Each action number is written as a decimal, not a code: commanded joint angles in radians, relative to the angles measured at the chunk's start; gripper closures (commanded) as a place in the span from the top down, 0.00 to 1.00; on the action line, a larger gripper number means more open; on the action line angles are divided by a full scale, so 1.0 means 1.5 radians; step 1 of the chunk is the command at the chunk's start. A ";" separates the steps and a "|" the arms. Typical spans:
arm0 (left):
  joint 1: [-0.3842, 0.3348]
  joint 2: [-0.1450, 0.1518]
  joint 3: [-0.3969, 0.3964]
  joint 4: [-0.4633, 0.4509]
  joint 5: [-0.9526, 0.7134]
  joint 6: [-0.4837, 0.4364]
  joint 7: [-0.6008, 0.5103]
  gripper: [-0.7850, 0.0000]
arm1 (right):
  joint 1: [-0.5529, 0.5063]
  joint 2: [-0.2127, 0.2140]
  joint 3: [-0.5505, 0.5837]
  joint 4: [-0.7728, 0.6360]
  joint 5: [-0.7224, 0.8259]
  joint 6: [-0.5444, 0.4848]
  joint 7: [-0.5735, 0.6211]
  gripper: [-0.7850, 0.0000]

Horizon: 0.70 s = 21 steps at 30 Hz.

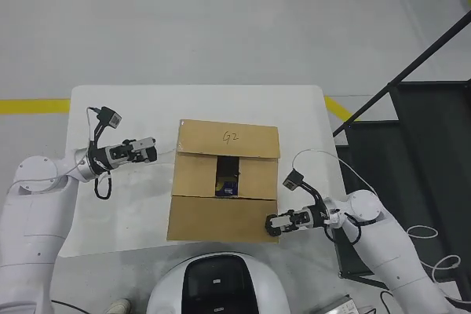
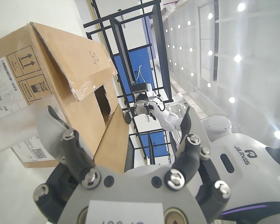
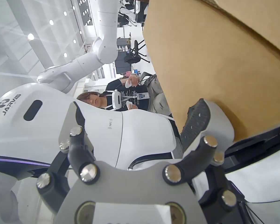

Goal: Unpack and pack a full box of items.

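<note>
A brown cardboard box [image 1: 224, 184] stands in the middle of the white table [image 1: 125, 212]. Its top flaps lie nearly flat, and a narrow gap between them shows a blue item [image 1: 229, 188] inside. My left gripper [image 1: 151, 149] hovers just off the box's left side near the far corner; in the left wrist view it [image 2: 121, 122] is open and holds nothing. My right gripper [image 1: 273, 224] is at the box's near right corner. It [image 3: 133, 127] is open, and the back of one of its fingers [image 3: 196, 122] rests against the cardboard [image 3: 212, 59].
A black metal stair frame [image 1: 412, 133] rises just beyond the table's right edge. Bare table lies to the left of the box and along the far edge [image 1: 196, 102]. The box's near side reaches almost to the table's front edge.
</note>
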 commanded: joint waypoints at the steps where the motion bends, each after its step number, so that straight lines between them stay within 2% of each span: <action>1: 0.001 0.001 0.003 -0.001 -0.004 0.001 -0.004 1.00 | 0.001 0.000 -0.013 0.007 -0.011 -0.009 -0.009 1.00; 6: 0.003 0.001 0.017 -0.007 -0.028 0.008 -0.028 1.00 | 0.003 -0.002 -0.036 0.014 -0.055 -0.033 -0.051 1.00; 12: 0.005 0.003 0.023 -0.010 -0.089 0.024 -0.089 1.00 | 0.003 -0.005 -0.054 0.015 -0.096 -0.028 -0.127 1.00; 18: 0.008 0.009 0.028 -0.030 -0.121 0.067 -0.132 1.00 | 0.000 -0.005 -0.056 0.021 -0.138 -0.036 -0.187 1.00; 21: 0.006 0.009 0.045 -0.027 -0.110 0.065 -0.129 1.00 | -0.007 -0.004 -0.053 0.021 -0.107 -0.038 -0.184 1.00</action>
